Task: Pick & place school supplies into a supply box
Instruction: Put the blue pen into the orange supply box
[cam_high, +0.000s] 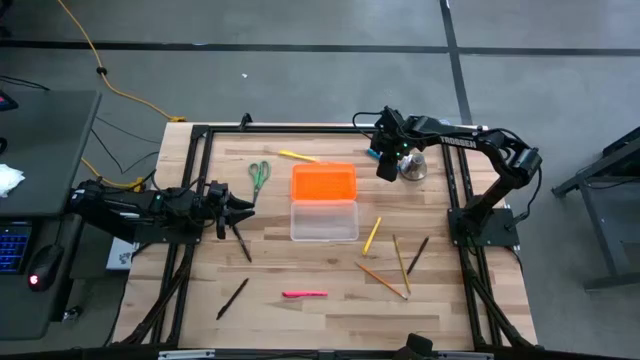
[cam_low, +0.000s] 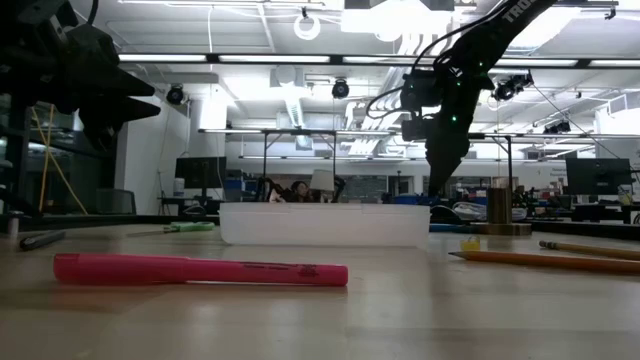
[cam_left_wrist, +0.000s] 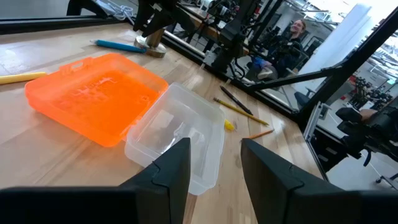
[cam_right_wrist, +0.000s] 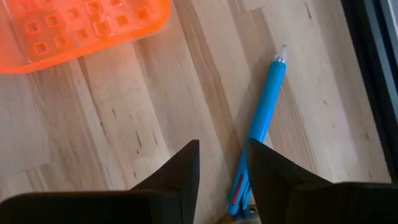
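Right gripper (cam_right_wrist: 222, 180) hangs pointing down over the blue pen (cam_right_wrist: 264, 106) beside the box's orange lid (cam_high: 323, 182), fingers apart, gripping nothing. Left gripper (cam_left_wrist: 214, 165) reaches level toward the clear box (cam_left_wrist: 177, 134), fingers parted, empty. The right wrist view shows the pen lying loose on the table (cam_right_wrist: 124, 124).

- Pink highlighter pen (cam_low: 200, 270) lying on the wooden desk (cam_low: 400, 320), low view: dark print along the barrel, too small to read.
- Dark robot arm (cam_low: 500, 25) at the top of the low view: pale capital letters, cut off by the picture's edge, not legible as a word.
- No other text, label, brand or number is readable, except "TROSSEN" on the right arm in the high view.
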